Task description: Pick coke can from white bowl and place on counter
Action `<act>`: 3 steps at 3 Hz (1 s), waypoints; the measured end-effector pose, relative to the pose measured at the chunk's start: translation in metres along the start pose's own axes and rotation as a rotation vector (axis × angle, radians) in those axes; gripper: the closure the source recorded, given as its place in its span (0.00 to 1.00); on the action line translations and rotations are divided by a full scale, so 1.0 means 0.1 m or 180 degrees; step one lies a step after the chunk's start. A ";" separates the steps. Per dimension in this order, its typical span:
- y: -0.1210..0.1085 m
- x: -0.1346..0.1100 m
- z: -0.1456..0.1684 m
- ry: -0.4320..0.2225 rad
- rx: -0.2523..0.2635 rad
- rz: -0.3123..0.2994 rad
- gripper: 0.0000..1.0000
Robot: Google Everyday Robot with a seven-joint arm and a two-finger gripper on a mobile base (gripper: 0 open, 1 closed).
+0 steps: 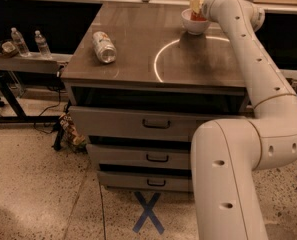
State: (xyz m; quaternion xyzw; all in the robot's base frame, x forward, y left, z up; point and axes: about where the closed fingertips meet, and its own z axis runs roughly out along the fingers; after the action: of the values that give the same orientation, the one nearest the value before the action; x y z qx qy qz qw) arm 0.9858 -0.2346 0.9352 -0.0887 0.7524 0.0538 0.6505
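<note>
Hand (198, 7) at the bowl (193, 28), with the can (200, 16) inside it.

The bowl stands near the far edge of the tabletop (138, 59), at about 1 o'clock from its middle, and the red can sits in it with its upper part showing above the rim. The hand is right over the bowl and against the can's top, at the end of the white arm (258, 74) that reaches in from 5 o'clock. Whether the hand is clenched on the can or released I cannot tell. A bright ring reflection (160, 59) lies on the tabletop at 6 o'clock from the bowl. A silver can (104, 46) lies on its side at about 9 o'clock on the tabletop, well apart from the bowl. Two bottles (19, 41) stand on a low shelf off to the left. A blue X (148, 213) marks the floor in front of the drawers (138, 126).
</note>
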 end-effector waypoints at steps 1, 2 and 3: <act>0.11 -0.41 -0.21 -0.0182 -0.0215 0.0083 0.99; 0.20 -0.80 -0.49 -0.0356 -0.0457 0.0064 1.00; 0.28 -0.86 -0.53 -0.0387 -0.0547 -0.0015 1.00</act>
State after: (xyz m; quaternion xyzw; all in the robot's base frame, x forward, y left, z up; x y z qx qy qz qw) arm 0.9405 -0.2122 1.0269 -0.1425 0.7039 0.1219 0.6851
